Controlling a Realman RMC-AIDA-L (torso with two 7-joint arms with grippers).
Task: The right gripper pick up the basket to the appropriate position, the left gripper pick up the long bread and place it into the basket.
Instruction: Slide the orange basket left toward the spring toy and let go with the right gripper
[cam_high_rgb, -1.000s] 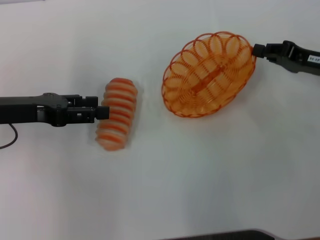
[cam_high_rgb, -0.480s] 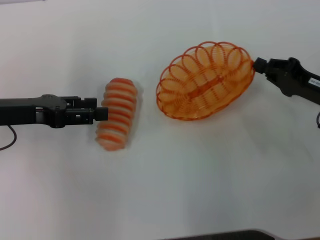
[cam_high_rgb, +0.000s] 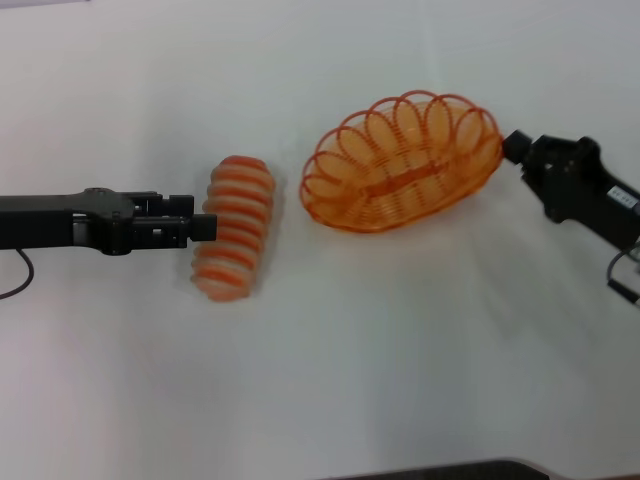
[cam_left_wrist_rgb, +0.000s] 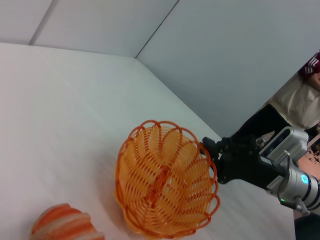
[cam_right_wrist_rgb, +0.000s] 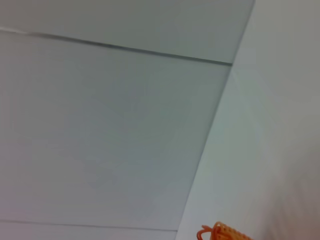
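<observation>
The right gripper (cam_high_rgb: 512, 148) reached in from the right side of the white table (cam_high_rgb: 400, 350) and pinched the right end of the orange wire basket (cam_high_rgb: 400, 165) by its looped rim. The basket sat tipped, its far rim raised and its open mouth turned toward the near side, so the ribbed floor showed through the mesh walls. From the left wrist view the same basket (cam_left_wrist_rgb: 165, 185) appeared with the right gripper (cam_left_wrist_rgb: 209, 150) clamped on its scalloped edge, the black arm running away behind it toward a grey-and-white banded section with a small green light. In the right wrist view only a scrap of the basket's orange rim (cam_right_wrist_rgb: 220, 232) showed at the frame edge against pale wall panels.

The left gripper (cam_high_rgb: 205, 227) lay low on the left side, its black arm stretched across the table from the left edge, fingertips hovering above the left flank of the long bread (cam_high_rgb: 235, 227). Whether its fingers were spread or pressed together I could not tell. The bread, cream-pink with orange crosswise ridges, rested on the table with its long axis running near to far, a small gap away from the basket and to its left. One end of the loaf (cam_left_wrist_rgb: 65, 225) also showed in the left wrist view.
</observation>
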